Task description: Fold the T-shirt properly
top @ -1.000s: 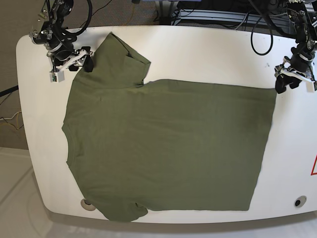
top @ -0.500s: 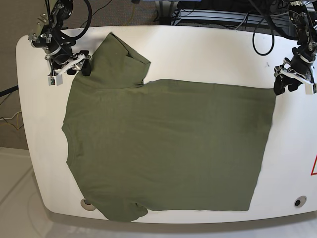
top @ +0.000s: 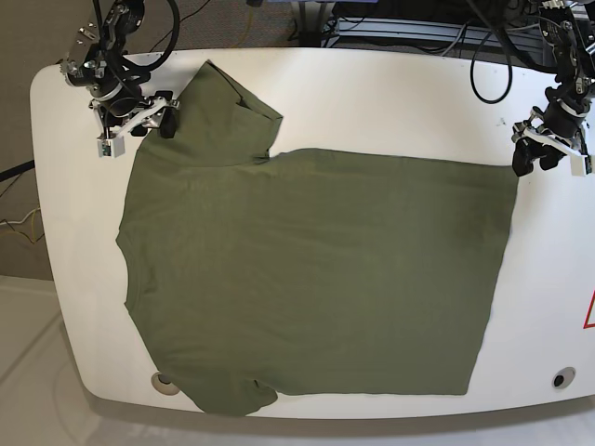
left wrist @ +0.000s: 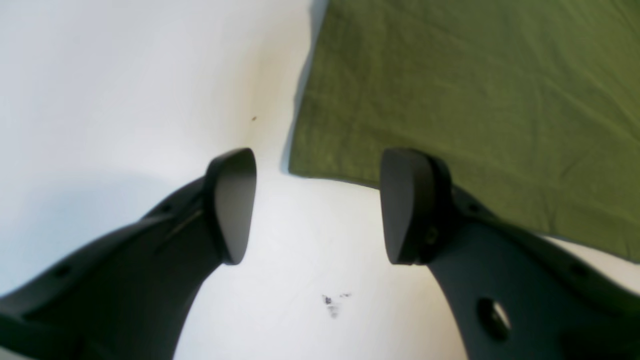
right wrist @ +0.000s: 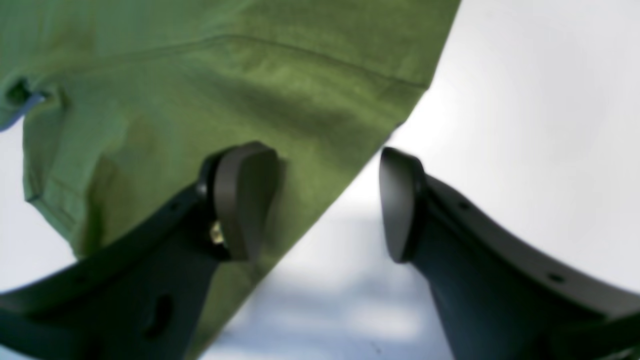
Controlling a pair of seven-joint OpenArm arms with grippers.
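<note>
Tabletop (top: 390, 93), white with rounded corners, fills the base view; two small round fittings sit near its front edge, one at the left (top: 165, 381) and one at the right (top: 559, 378), and part of a red triangle mark (top: 589, 311) shows at the right rim. One T-shirt (top: 316, 269) lies spread flat across it, plain olive green, hem toward the right, round neck toward the left, one sleeve (top: 244, 395) hanging at the front edge and the other (top: 228, 111) pointing to the rear. Two grippers hang over the far corners. The left gripper (left wrist: 317, 205) has its jaws apart with nothing between them, above bare white surface just beside the hem corner, near a small dark smudge (left wrist: 332, 302). The right gripper (right wrist: 327, 202) is likewise spread and empty, straddling the edge of the rear sleeve. Behind the table, black cables (top: 409, 28) lie on a grey carpeted floor.
</note>
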